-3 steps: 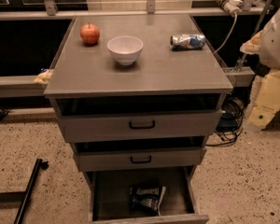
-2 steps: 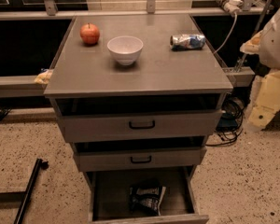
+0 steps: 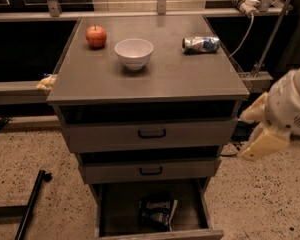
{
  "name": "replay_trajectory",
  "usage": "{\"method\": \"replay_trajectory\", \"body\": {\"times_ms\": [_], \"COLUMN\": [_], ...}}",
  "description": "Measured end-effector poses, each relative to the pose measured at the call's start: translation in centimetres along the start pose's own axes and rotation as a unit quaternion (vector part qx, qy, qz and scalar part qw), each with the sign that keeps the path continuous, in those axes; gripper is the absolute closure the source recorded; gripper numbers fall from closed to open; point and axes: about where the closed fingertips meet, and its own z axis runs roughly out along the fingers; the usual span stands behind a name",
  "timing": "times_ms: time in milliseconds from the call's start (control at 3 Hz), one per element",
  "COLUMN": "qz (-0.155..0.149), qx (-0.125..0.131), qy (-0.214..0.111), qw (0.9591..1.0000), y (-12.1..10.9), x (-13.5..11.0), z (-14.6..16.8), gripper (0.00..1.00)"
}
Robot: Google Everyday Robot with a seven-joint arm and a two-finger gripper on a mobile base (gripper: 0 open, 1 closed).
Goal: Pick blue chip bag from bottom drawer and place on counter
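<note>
Lower now than a second ago, the hand [image 3: 247, 135] has sunk from beside the tabletop [image 3: 185, 79] to about the level of the top drawer [image 3: 200, 134]. It hangs off the cabinet's right side, well apart from the chip bag [image 3: 158, 212]. Its two pale fingers [image 3: 264, 142] seem spread with nothing between them, though the angle makes that hard to be sure of. The bag lies flat on the floor of the bottom drawer [image 3: 192, 209], near the middle. That drawer stands pulled out past the two above it, which likely leaves room to reach in from above. On the tabletop the apple [image 3: 96, 36], the bowl [image 3: 133, 53] and a shiny drink can sit toward the back, so the bare front half looks the natural spot to set the bag.
</note>
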Motion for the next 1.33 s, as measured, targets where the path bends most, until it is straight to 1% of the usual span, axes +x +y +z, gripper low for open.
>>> {"method": "replay_trajectory", "body": {"times_ms": [333,667,1000,1333], "qz": [0.017,0.02,0.02,0.024], "qx": [-0.036,-0.028,-0.029,-0.023], "qy": [-0.041,-0.043,-0.043,-0.04], "qw": [0.9983,0.9985,0.9985,0.9987], "y": [2.2,2.0,2.0,3.0], "x": [1.7,1.8,1.8,3.6], "z": [8.1,8.9,8.9,12.1], "gripper": [0.66,0.89,1.0,1.0]}}
